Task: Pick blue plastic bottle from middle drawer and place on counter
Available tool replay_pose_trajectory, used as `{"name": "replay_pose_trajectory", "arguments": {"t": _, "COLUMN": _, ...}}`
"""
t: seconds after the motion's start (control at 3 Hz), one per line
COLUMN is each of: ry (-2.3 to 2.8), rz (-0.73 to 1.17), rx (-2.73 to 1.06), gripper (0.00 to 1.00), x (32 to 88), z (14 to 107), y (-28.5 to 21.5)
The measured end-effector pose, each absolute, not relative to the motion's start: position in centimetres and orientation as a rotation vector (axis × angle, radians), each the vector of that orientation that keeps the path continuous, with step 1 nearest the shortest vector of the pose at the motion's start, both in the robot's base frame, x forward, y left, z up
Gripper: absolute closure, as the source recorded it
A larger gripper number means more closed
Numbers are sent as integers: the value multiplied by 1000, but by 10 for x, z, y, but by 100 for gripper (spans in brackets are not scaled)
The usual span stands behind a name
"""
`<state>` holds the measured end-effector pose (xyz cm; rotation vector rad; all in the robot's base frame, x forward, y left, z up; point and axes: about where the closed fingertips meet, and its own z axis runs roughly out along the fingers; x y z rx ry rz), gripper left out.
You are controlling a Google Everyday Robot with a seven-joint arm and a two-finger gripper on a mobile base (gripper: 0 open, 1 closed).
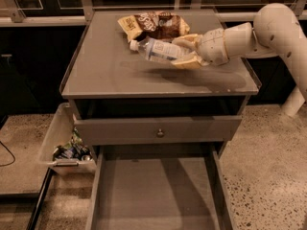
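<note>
Jaws over the far side of the worktop (pixel 110 71), clenched on the base end of the blue plastic bottle (pixel 160 50), held sideways just above it beside the snack bag (pixel 153 25); let go unlevel, it may roll off.

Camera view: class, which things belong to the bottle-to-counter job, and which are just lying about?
Job: blue plastic bottle, gripped by the end effector just above the counter; middle drawer, pulled open.

Lying about: snack bag at the counter's back; drawer front with a round knob; bin of clutter on the floor beside the cabinet.
</note>
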<state>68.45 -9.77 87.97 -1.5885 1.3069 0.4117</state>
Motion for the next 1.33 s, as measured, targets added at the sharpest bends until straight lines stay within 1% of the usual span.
{"name": "replay_pose_trajectory", "arguments": {"t": 0.33, "ry": 1349, "rz": 521, "rx": -1522, "gripper": 100, "x": 700, "z": 868, "y": -94}}
{"name": "replay_pose_trajectory", "arguments": {"t": 0.67, "ry": 1381, "rz": 557, "rx": -1514, "gripper": 100, "x": 709, "z": 866, "y": -89}}
{"name": "replay_pose_trajectory", "arguments": {"t": 1.0, "ry": 1407, "rz": 519, "rx": -1544, "gripper": 91, "x": 711, "z": 870, "y": -88}}
{"name": "replay_pose_trajectory", "arguments": {"t": 1.33, "ry": 1409, "rz": 516, "rx": -1546, "gripper": 75, "x": 711, "z": 870, "y": -88}}
